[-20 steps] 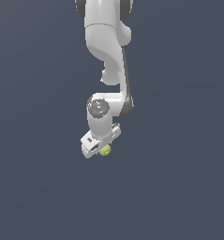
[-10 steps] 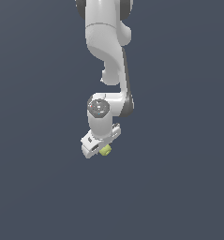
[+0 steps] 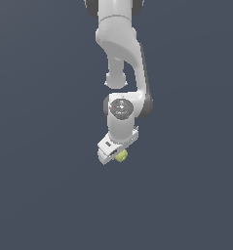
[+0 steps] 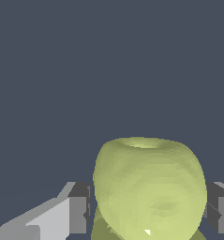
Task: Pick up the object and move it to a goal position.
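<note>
Object [image 4: 150, 187] between tool [image 3: 119, 155] fingers [image 4: 78, 214]

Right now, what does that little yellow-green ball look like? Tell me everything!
The object is a small yellow-green, roundish, lumpy thing like a tiny apple, with a shallow dimple at one end. It looks smooth and a bit shiny. It sits between the fingers of the white end effector, which press on both sides, and it is much smaller than the end effector.

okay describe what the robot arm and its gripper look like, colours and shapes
The arm is glossy white with rounded, bulbous links and dark grey joint bands. A round grey cap marks the wrist. The gripper is a boxy white block; its jaws end in dark grey pads.
</note>
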Available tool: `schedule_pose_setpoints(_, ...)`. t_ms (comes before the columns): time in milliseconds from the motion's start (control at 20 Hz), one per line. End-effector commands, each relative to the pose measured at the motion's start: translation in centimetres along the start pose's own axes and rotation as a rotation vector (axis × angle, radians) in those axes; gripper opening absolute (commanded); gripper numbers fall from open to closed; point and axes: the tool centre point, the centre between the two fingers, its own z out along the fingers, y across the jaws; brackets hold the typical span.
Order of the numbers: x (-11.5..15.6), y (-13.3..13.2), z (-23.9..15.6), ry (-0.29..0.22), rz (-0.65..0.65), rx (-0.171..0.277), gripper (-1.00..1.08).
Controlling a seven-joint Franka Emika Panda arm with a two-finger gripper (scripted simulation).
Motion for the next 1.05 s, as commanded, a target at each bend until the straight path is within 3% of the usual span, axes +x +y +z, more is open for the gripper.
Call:
schedule_pose_setpoints(0, 2.0, -1.8, -1.2, 0.001, -0.002, 0.000, -1.00)
schedule_pose_setpoints(500, 9.5, -8.3, -5.6, 0.000, -0.001, 0.000, -1.00)
schedule_pose_setpoints(1000, 11.8, -9.9, -6.8, 0.000, -0.001, 0.000, -1.00)
